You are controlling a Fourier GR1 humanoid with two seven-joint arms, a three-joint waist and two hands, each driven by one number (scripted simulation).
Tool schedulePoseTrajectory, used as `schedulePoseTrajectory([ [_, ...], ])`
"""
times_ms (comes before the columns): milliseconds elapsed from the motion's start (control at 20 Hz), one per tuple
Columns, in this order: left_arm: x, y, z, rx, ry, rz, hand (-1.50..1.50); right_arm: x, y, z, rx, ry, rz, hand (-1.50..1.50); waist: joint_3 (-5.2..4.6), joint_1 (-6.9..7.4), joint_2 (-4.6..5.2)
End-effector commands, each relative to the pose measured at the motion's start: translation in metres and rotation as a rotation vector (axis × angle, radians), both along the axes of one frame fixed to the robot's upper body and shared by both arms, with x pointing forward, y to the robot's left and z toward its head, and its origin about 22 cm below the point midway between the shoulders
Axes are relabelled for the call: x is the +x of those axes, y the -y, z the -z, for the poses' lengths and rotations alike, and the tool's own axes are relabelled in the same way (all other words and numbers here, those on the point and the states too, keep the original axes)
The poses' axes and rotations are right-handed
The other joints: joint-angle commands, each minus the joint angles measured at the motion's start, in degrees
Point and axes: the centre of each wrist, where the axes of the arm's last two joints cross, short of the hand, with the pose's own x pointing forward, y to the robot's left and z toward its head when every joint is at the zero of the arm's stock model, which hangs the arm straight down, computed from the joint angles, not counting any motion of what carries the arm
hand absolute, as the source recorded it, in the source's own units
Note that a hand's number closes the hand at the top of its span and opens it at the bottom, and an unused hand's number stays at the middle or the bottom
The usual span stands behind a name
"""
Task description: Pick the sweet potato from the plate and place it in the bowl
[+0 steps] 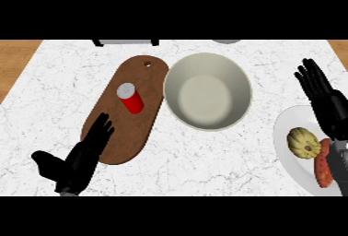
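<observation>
While the right robot hand hangs over the plate, every line below turns on one question: how does the sweet potato lie beneath it?

Sweet potato: the sweet potato (pixel 323 167) lies on the plate (pixel 289 152) at the right edge of the view, a reddish-orange length running near-to-far, its near end low in the view and its far end tucked by the wrist.

Neighbour on the plate: a yellow ribbed squash (pixel 303 143) sits just left of it, close beside or touching; I cannot tell which.

Right robot hand: the right robot hand (pixel 325 103) is open, fingers straight and pointing away toward the far edge of the surface (pixel 204 156), gripping nothing; its palm sits beyond the sweet potato, with the wrist partly covering the vegetable's right side.

Key relation: the sweet potato lies nearer the robot than the fingertips, so my read is the hand must draw back and drop before it can close.

Long axis: roughly in line with the fingers, which suggests closing across the narrow width.

Left robot hand: the left robot hand (pixel 80 159) is open too, resting at lower left over the near end of the wooden cutting board (pixel 125 108), well apart from the plate.

Nearer arm: the right, plainly.

Bowl: the bowl (pixel 207 91) waits left of the plate, beside the board that carries a red drink can.

Risk: nudging the squash, I'd judge.
</observation>
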Motion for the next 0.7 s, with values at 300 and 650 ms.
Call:
schedulePoseTrajectory([
  [300,0.030,-0.010,-0.034,0.205,0.208,-0.084,0.00,-0.050,0.069,0.004,-0.658,-0.273,0.251,1.50,-3.95,-3.43,1.09],
  [650,0.045,-0.005,-0.040,0.234,0.210,-0.102,0.00,-0.104,-0.007,0.061,-0.033,0.101,0.727,-1.50,-2.27,-3.80,0.78],
])
